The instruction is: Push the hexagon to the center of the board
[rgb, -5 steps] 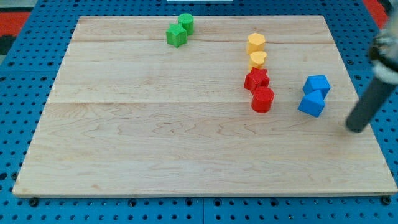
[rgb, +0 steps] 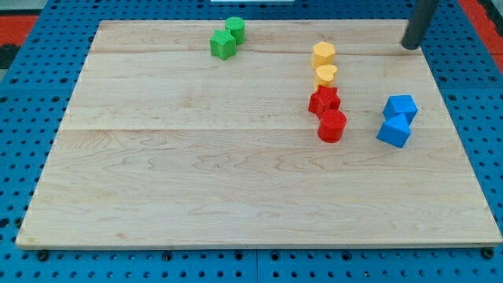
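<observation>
A yellow hexagon sits on the wooden board at the upper right of centre. Just below it lie a yellow heart-shaped block, a red star and a red round block, forming a column. My tip rests near the board's top right corner, well to the right of the yellow hexagon and touching no block.
Two blue blocks, a cube and an angular one, lie at the right, below my tip. Two green blocks sit together near the top edge, left of centre.
My rod has moved from the board's right edge, beside the blue blocks, up to the top right corner. No block has moved.
</observation>
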Tool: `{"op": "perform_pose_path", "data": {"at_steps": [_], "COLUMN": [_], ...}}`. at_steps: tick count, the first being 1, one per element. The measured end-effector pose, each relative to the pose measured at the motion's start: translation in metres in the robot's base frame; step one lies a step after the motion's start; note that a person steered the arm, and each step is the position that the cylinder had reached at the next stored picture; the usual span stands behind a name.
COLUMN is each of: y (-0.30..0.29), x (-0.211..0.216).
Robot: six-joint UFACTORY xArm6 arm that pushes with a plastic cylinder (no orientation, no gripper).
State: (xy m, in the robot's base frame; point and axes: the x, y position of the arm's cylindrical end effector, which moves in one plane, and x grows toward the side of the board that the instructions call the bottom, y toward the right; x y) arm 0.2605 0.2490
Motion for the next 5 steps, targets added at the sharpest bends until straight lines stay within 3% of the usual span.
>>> {"op": "perform_pose_path", "data": {"at_steps": [3, 4, 5], "y": [-0.174, -0.199, -0.215], "x": [0.040, 0.006, 0.012]}}
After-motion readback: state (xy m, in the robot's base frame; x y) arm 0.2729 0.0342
